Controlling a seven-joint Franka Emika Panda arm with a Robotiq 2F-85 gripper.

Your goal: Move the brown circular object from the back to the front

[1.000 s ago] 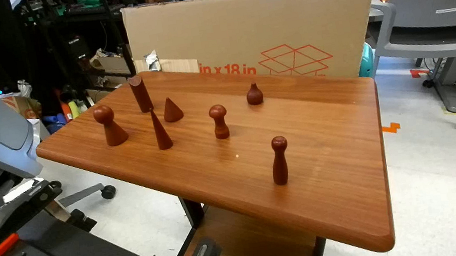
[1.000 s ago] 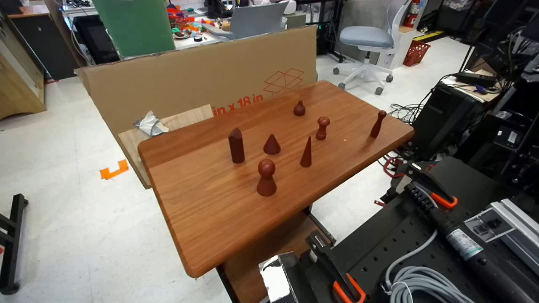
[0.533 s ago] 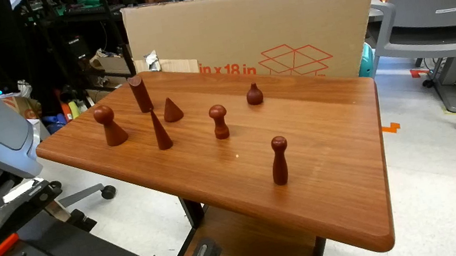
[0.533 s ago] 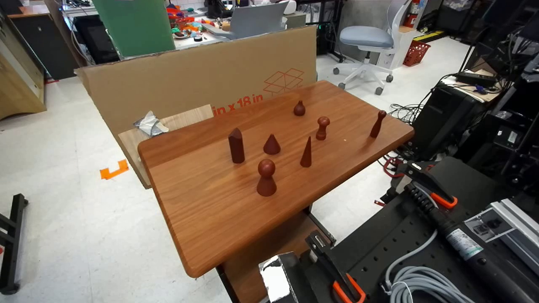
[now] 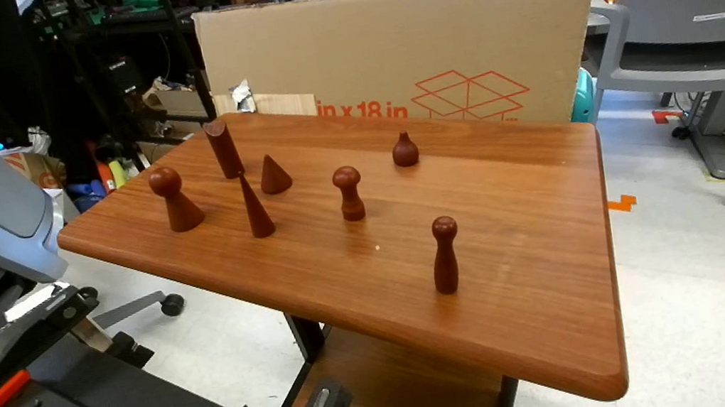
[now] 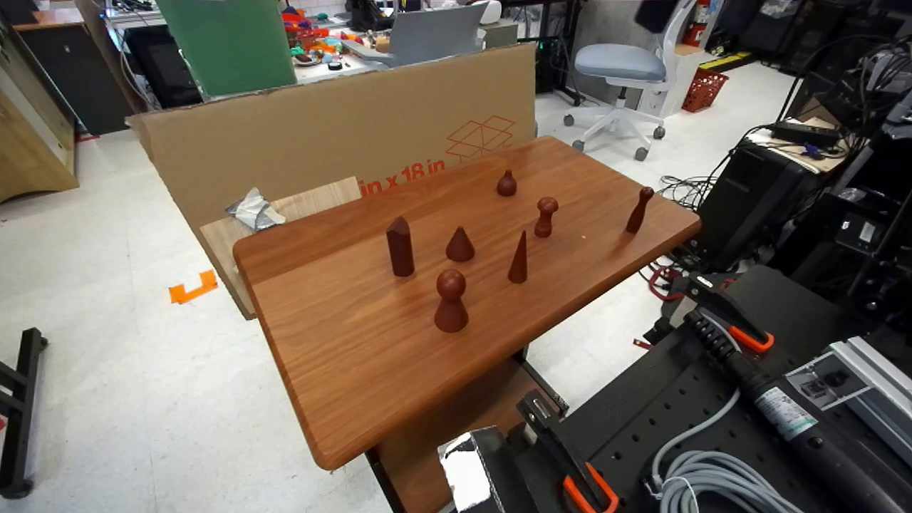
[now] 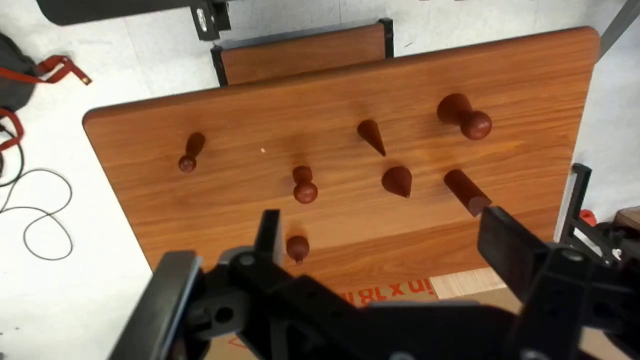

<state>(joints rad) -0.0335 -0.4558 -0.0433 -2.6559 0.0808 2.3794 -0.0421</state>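
Note:
The brown circular object [image 5: 405, 152], small and squat with a tiny knob top, stands upright near the table's back edge by the cardboard. It also shows in an exterior view [image 6: 506, 184] and in the wrist view [image 7: 298, 248]. My gripper [image 7: 382, 222] is open and empty, its two fingers wide apart, high above the table. In the wrist view the brown circular object appears just inside the left finger [image 7: 269, 235], far below it. Neither exterior view clearly shows the gripper.
On the wooden table [image 5: 514, 209] stand a mushroom-headed peg [image 5: 350, 194], a slim peg [image 5: 444, 256], a thin cone [image 5: 256, 208], a short cone [image 5: 273, 176], a ball-headed cone [image 5: 175, 199] and a cylinder [image 5: 224, 150]. A cardboard sheet [image 5: 345, 41] stands behind the back edge.
The pieces on the table have not moved. A dark shape has come in at the top edge of an exterior view, in front of the white chair's back; I cannot tell what it is.

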